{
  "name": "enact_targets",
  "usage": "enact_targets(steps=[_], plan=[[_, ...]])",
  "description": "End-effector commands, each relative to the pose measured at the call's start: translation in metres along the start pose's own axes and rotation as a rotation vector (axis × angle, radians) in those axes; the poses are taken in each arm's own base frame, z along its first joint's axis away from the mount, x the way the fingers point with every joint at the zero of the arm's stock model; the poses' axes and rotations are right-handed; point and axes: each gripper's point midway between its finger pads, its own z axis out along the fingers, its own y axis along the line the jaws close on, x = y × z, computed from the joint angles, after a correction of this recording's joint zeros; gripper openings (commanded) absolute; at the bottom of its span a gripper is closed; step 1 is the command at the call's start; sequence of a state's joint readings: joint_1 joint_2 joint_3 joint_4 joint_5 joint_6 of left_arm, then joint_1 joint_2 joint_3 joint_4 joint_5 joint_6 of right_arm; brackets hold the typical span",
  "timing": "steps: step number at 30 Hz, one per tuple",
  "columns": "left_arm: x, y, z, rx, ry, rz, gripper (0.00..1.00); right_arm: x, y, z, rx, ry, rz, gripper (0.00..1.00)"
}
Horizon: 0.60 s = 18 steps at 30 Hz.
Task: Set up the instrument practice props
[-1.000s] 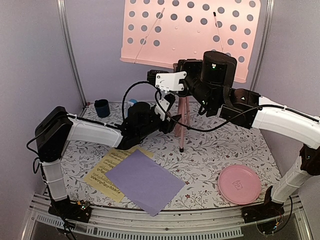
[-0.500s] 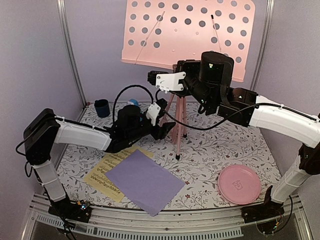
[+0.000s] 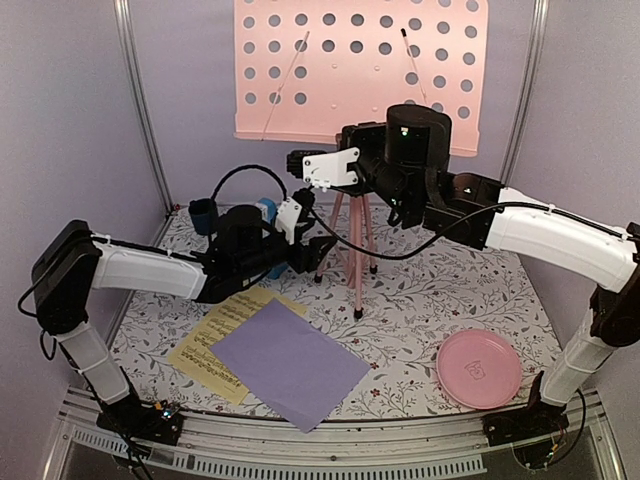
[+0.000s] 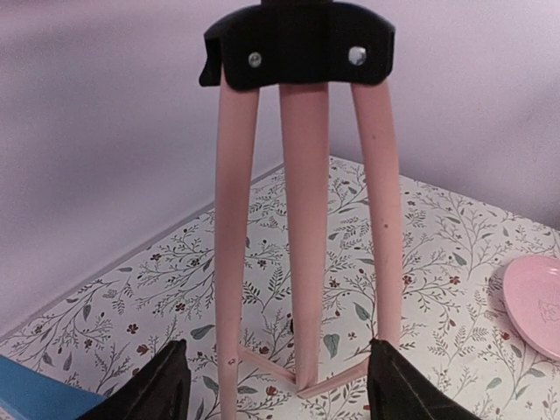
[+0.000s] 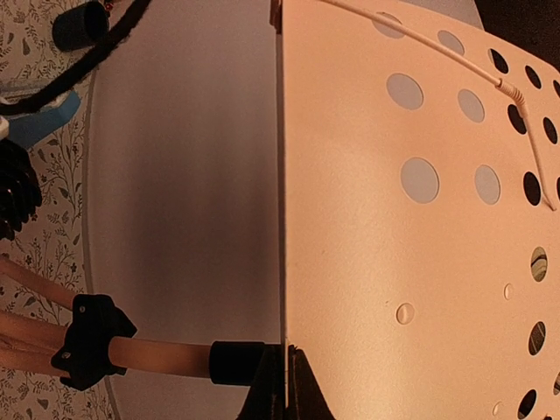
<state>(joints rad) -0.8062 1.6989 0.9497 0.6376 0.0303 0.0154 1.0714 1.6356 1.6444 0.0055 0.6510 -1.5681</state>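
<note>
The pink tripod music stand (image 3: 352, 255) stands upright at the back, its perforated desk (image 3: 360, 65) level above it. My right gripper (image 3: 352, 138) is shut on the desk's lower edge; the right wrist view shows the closed fingertips (image 5: 284, 385) pinching the thin edge of the desk (image 5: 411, 219). My left gripper (image 3: 318, 250) is open and empty just left of the tripod legs (image 4: 302, 245), which rise beyond its fingertips (image 4: 162, 385). The lavender sheet (image 3: 290, 362) lies on the yellow sheet (image 3: 212, 345) at the front left. The blue metronome (image 3: 265, 208) is mostly hidden behind the left arm.
A small dark blue cup (image 3: 203, 215) stands at the back left corner. A round pink plate (image 3: 478, 368) lies at the front right and also shows in the left wrist view (image 4: 535, 302). A black cable loops over the left arm. Walls close in on the left, back and right.
The stand's desk has come down slightly, shifted left and levelled out, held by the right gripper. The left arm has drawn back and swung left, its gripper still by the legs.
</note>
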Motion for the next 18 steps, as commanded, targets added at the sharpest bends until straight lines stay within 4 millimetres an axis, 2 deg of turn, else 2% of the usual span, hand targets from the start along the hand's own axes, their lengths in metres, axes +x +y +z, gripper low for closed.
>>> enact_targets(steps=[1,11,18], plan=[[0.012,0.013,0.012,-0.022,0.03,-0.014,0.69,0.017,-0.092,-0.019,0.237,0.006,0.147,0.0],[0.011,0.024,0.046,-0.03,0.056,0.061,0.63,0.023,-0.091,-0.012,0.244,0.014,0.15,0.02],[0.012,0.03,0.063,-0.046,0.065,0.113,0.42,0.025,-0.091,-0.01,0.249,0.015,0.158,0.05]])
